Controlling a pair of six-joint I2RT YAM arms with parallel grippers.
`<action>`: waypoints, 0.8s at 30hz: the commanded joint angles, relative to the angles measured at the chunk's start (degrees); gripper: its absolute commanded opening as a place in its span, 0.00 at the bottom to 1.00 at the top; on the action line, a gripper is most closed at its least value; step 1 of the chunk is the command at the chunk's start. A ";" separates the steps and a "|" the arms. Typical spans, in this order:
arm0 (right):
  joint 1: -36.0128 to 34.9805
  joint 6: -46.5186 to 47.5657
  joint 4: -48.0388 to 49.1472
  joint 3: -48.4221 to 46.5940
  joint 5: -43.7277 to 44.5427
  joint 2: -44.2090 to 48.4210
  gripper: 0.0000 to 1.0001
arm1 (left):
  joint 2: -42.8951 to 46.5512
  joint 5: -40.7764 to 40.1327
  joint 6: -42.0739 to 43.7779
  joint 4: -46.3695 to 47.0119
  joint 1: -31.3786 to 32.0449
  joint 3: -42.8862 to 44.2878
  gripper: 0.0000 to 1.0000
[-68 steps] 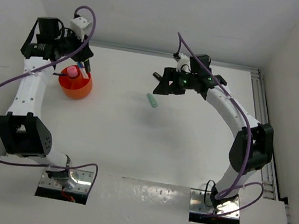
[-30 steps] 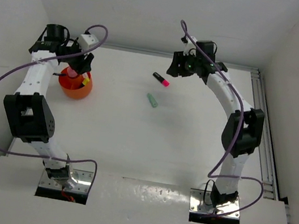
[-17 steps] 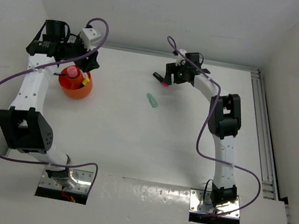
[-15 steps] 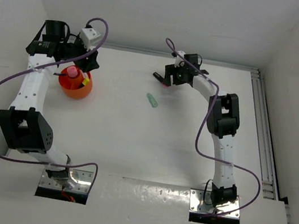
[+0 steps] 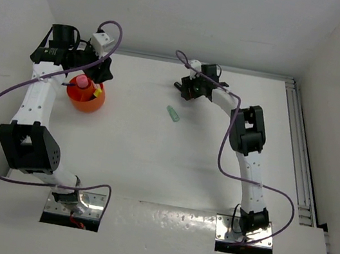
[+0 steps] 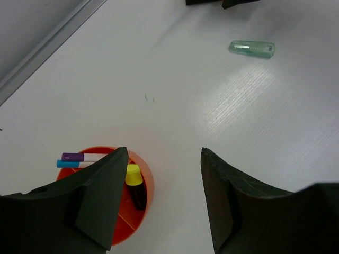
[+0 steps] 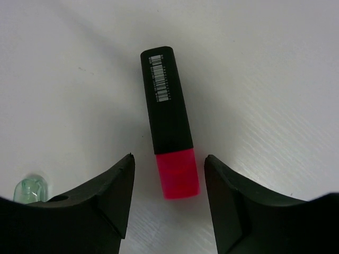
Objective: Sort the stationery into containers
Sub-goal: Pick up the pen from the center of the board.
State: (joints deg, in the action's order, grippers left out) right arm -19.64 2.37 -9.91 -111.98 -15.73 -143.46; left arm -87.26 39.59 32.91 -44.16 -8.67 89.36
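A black highlighter (image 7: 165,111) with a pink end lies flat on the white table. My right gripper (image 7: 169,159) is open and low over it, one finger on each side of the pink end, not touching. In the top view the right gripper (image 5: 187,89) hides only the highlighter's pink end. A pale green short marker (image 5: 173,114) lies nearer, also in the right wrist view (image 7: 29,189). The orange bowl (image 5: 86,104) holds a pink chunky item (image 5: 83,81), a yellow-ended black highlighter (image 6: 133,182), and a purple-tipped white pen (image 6: 79,157) beside a blue one. My left gripper (image 6: 164,153) is open and empty above the bowl's right rim.
A metal rail (image 5: 297,155) runs along the table's right edge and white walls close in the back and left sides. The green marker also shows at the far right of the left wrist view (image 6: 252,48).
The right gripper has swung left and come down over the pink-ended highlighter, which lay uncovered a second ago. The left gripper has barely moved above the bowl.
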 commanded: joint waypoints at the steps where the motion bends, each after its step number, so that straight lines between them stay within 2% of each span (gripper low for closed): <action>1: -0.66 4.30 1.56 -0.87 0.17 -0.24 0.54 | 0.52 0.40 -0.12 0.31 -0.21 0.63 0.64; 4: -1.10 6.49 1.04 -0.08 0.26 0.11 0.50 | 0.34 0.92 -0.12 -0.05 -0.30 1.16 0.64; 7: -1.37 8.35 -1.59 0.27 -0.35 0.72 0.36 | 0.60 1.45 0.05 -0.48 -0.39 1.78 0.63; 9: -1.46 8.35 -4.06 0.97 -1.06 2.30 0.23 | 1.48 1.80 0.58 -0.57 -0.47 1.78 0.63; 11: -1.37 6.61 -5.29 5.69 -2.02 6.14 0.10 | 2.53 2.85 1.72 -0.84 -0.48 1.34 0.63; 15: -1.28 3.71 -5.29 15.97 -6.24 17.57 0.03 | 5.69 5.66 5.14 -1.10 0.49 -1.02 0.64; 16: -1.37 3.00 -5.64 17.49 -9.55 19.95 0.02 | 7.18 6.10 7.76 -1.28 0.93 -1.82 0.64; 22: -2.59 -8.69 -15.82 20.31 -24.40 32.18 0.00 | 14.12 4.70 22.78 -5.22 8.05 -6.04 0.68; 24: -3.91 -11.77 -16.80 22.94 -26.89 35.68 0.00 | 15.54 4.70 25.00 -6.28 12.70 -7.00 0.71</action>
State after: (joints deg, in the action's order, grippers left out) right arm -21.63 -2.46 -23.44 -90.85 -32.51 -114.32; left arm -75.22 42.33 48.95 -47.99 0.43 83.46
